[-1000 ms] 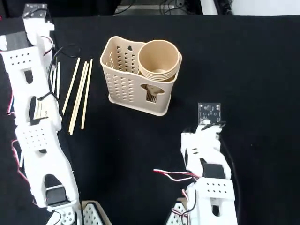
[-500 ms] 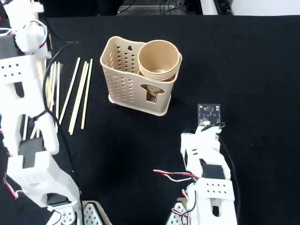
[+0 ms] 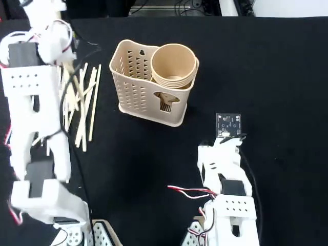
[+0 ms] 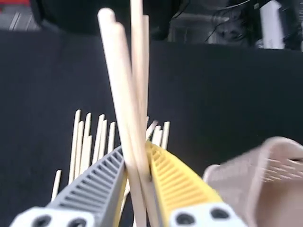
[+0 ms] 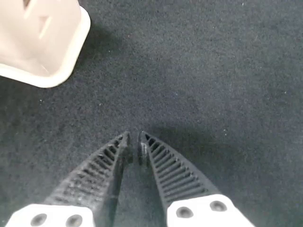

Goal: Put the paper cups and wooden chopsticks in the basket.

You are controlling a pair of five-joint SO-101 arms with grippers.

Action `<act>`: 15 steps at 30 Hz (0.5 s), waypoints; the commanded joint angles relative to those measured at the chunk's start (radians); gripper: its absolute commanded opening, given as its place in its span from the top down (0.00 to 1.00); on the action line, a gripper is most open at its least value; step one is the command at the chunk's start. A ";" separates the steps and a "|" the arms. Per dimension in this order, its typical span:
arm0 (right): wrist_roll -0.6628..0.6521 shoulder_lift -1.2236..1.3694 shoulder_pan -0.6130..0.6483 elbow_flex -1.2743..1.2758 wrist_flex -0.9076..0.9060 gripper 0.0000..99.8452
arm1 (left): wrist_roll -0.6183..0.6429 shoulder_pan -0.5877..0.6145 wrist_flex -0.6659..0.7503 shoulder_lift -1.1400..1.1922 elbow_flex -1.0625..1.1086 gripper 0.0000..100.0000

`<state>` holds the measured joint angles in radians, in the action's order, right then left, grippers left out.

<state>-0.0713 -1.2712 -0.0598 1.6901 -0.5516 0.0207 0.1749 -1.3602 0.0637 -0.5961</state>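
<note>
- Clamping a small bundle of wooden chopsticks [image 4: 135, 118], the left jaws are seen closed on the sticks. These are pinched between the grey jaw and the yellow jaw and jut well past the jaw tips.
- The held chopsticks are lifted clear of the black bench [image 3: 277, 77].
- A heap of loose chopsticks [image 3: 82, 105] is spread on the bench below and ahead of the left jaws, fanned out and crossed over one another.
- The basket [image 3: 141, 95] is stood upright on the bench, off to the yellow-jaw side of the left jaws and apart from the loose chopsticks. One corner of it is caught just beside the yellow jaw in the left wrist view.
- A stack of paper cups [image 3: 174, 64] is nested mouth up inside the basket, at the end farther from the left jaws.
- The right jaws are held together, tips almost touching, with nothing gripped between them, low over bare bench.
- A rounded lower corner of the basket is seen ahead of the right jaws and off to one side, well apart from the tips.
- The left arm [image 3: 31, 128] is stretched out alongside the loose chopsticks.
- The right arm [image 3: 228, 195] is folded back on the bench, with the basket ahead of its jaws.
</note>
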 commanded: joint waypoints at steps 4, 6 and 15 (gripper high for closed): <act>-0.003 -0.015 0.014 -0.004 0.018 0.96 | 0.006 -0.077 0.181 -0.405 0.286 0.97; -0.003 -0.015 0.014 -0.004 0.017 0.96 | 0.006 -0.077 0.310 -0.499 0.438 0.97; -0.003 -0.015 0.014 -0.004 0.018 0.96 | 0.005 -0.077 0.942 -0.832 1.070 0.97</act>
<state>-0.0713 -1.2712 -0.0598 1.6901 -0.5501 0.0207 0.1074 -0.6851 -0.6375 0.2800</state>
